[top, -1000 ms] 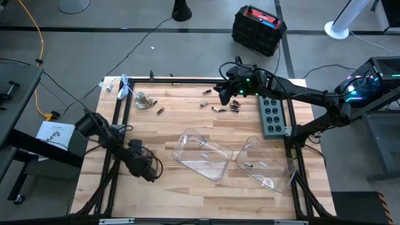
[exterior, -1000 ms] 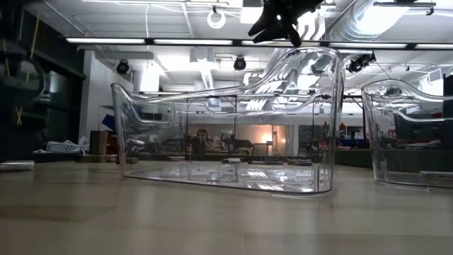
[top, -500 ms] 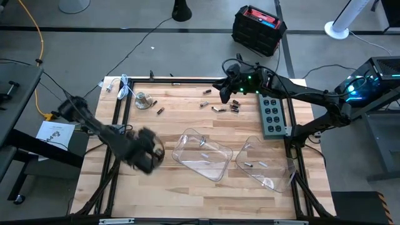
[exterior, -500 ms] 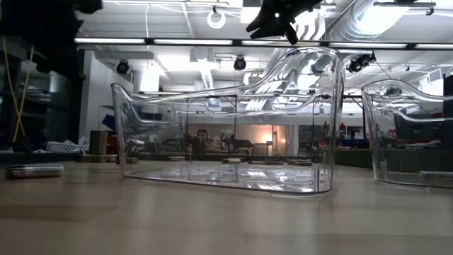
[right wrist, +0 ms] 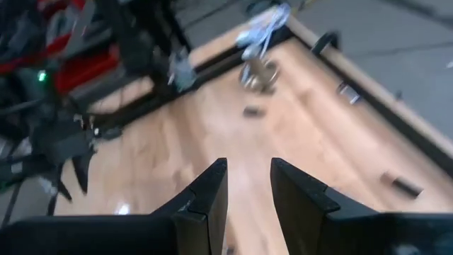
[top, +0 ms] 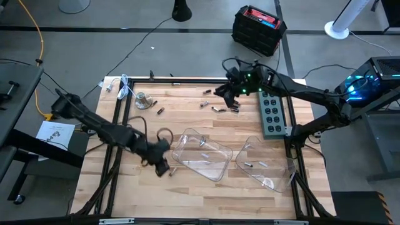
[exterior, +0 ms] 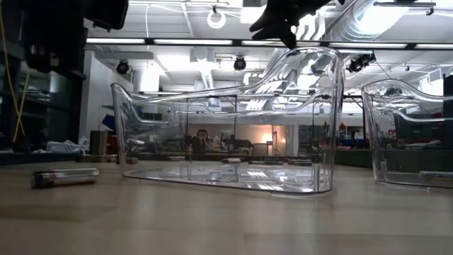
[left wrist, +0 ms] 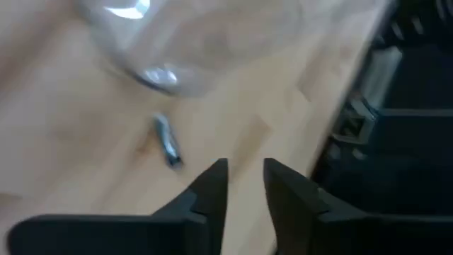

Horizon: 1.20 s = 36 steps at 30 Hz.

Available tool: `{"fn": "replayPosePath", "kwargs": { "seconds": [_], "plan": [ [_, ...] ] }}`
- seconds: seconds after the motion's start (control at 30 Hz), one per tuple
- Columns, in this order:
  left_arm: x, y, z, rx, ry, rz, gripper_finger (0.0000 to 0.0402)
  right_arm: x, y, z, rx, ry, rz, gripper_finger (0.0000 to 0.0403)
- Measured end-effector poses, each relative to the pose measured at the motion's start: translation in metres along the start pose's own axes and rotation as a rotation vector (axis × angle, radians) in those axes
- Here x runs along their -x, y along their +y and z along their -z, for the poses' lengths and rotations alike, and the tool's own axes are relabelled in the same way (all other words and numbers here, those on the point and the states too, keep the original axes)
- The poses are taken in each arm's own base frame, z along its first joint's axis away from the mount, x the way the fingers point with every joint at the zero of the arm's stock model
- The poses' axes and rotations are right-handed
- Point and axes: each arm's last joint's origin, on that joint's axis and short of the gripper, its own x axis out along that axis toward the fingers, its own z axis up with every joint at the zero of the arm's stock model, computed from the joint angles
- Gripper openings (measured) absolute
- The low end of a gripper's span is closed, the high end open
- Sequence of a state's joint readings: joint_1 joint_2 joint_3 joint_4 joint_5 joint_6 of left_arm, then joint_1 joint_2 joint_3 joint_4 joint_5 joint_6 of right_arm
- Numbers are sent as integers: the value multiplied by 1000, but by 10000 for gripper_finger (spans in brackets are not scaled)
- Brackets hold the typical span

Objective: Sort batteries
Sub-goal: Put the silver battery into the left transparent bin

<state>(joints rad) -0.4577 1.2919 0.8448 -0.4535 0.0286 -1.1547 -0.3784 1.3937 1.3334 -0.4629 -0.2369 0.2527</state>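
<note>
Over a wooden table [top: 187,187], my left gripper [top: 161,167] hangs low near the left tray [top: 201,154], fingers [left wrist: 212,185] a little apart with nothing between them. One battery [top: 173,170] lies on the wood just beside that gripper, close to the tray's near-left corner; my left wrist view shows it as a blurred grey cylinder beside the tray's rounded corner, and the low view shows it lying flat on the boards to the left of the tray.

My right gripper [top: 227,94] hovers above the far side of the table, its fingers [right wrist: 209,191] parted around empty air. A scatter of batteries [top: 219,106] lies there, next to the grey power strip [top: 273,115]; the arm covers part of the cluster, so I cannot count them.

A few cells sit inside the left tray and a few in the right tray [top: 265,164], their colours hard to judge through glare on the clear plastic. More small pieces lie at the far-left corner, too small to identify. In the low view both my arms are cut off at the top edge.
</note>
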Motion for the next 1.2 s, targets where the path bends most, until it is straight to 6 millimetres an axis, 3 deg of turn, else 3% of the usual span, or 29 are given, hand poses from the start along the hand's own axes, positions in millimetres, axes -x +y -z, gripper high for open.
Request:
{"fn": "replayPosePath", "kwargs": {
  "seconds": [0.2,0.3,0.53,0.77,1.2],
  "plan": [
    [-44,-27,19,8,86,38,156,-1,10,14,65,141,-103,100],
    [-73,-28,24,-28,160,-33,175,-2,18,19,89,181,-175,100],
    [-120,-32,4,-77,176,-145,184,-4,51,32,48,273,-327,100],
    [-132,-36,-9,-171,51,-249,184,0,100,49,30,287,-306,100],
    [-134,-51,23,-269,31,-209,184,13,161,78,-44,235,-233,100]
  ]
}}
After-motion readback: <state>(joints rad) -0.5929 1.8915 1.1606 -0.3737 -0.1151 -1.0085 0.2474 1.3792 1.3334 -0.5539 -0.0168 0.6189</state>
